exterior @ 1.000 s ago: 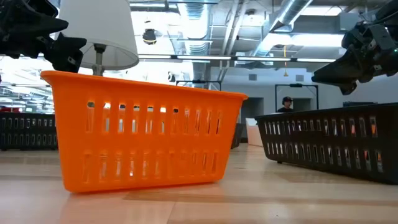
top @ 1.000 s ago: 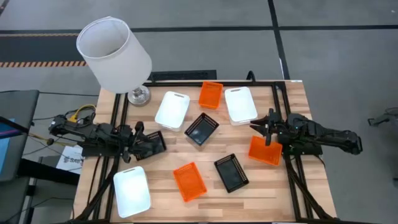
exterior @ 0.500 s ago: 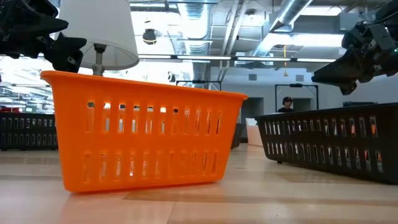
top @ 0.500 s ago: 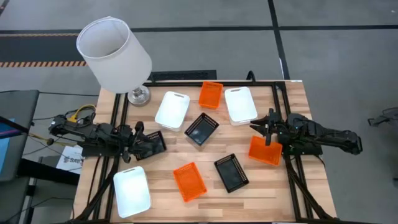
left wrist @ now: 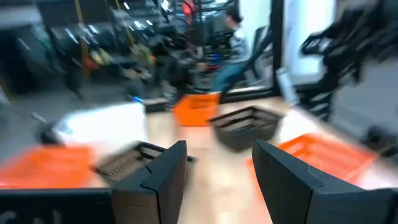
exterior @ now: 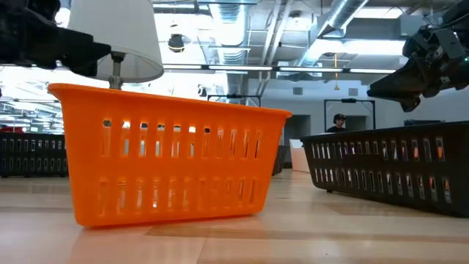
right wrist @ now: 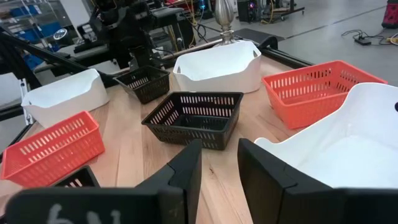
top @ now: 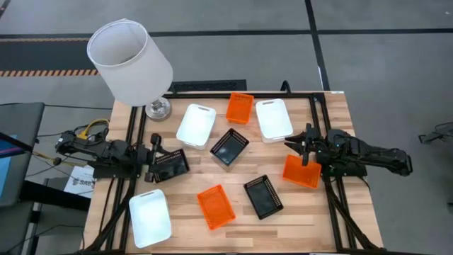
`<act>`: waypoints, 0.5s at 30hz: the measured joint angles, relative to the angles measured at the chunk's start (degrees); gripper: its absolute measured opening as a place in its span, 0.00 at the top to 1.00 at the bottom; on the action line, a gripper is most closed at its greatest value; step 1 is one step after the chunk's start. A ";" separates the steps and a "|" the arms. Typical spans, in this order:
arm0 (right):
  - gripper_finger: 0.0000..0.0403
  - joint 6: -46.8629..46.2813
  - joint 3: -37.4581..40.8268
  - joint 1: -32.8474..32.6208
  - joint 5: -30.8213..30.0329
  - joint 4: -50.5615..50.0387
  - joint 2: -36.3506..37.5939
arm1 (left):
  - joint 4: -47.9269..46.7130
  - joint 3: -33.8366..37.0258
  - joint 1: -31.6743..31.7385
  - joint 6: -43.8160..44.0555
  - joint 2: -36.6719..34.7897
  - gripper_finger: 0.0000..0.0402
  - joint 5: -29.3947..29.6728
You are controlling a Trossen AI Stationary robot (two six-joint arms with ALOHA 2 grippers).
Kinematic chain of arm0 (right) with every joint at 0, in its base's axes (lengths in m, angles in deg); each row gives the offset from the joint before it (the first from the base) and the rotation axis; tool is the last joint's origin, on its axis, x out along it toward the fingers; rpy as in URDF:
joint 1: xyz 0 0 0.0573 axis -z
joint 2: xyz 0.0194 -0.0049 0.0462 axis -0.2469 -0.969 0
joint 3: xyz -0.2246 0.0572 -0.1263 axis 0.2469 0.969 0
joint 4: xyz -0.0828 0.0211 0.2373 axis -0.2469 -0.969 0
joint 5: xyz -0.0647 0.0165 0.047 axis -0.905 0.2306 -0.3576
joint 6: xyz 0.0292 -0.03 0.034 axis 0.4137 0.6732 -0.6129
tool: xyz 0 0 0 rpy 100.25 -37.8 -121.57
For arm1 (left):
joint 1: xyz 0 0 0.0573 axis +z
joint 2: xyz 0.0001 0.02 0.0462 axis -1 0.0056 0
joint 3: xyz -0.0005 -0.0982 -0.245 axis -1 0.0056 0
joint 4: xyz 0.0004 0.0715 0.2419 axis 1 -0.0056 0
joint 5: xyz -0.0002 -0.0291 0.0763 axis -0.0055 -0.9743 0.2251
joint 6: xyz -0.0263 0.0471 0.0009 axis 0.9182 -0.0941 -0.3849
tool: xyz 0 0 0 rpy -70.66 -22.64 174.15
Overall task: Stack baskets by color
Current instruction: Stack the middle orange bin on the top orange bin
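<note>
**High view: left gripper (left wrist: 217, 148) backs off a black basket (top: 170, 164), and no piles yet**

From where I stand, the left gripper is partly open and has nothing in it. It sits just beside the black basket on the left side of the table (top: 304, 223). The right gripper (right wrist: 221, 146) is about half open and empty too. It hangs over the edge of an orange basket (top: 301, 171) near the right side of the table. A white basket (top: 274, 119) is close by.

No basket sits inside another yet. The middle black basket (top: 229, 146) and all the others lie on their own, so I think the sorting has hardly begun.

What could go wrong? The black baskets have sides full of little holes, and a finger could catch in one and drag the basket along. The lamp (top: 129, 61) stands close behind the left arm, so a big swing could knock it. The orange basket lies near the table's edge. If the right gripper pushes it and misses the grab, I think it could slide off.

A second ago the left gripper was over the black basket and hid part of it. Now it has pulled back, and more of the basket shows. The left wrist view is smeared, so that arm looks to be moving. The right arm has not moved.
</note>
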 joint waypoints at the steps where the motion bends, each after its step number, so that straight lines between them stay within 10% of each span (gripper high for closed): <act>1: 0.69 0.00 0.01 0.00 -0.01 0.00 0.01 | 0.12 0.02 0.02 -3.08 0.00 0.57 0.97; 15: 0.69 0.00 0.02 0.00 0.01 0.03 0.00 | 0.77 0.01 0.02 -1.68 0.00 0.57 6.66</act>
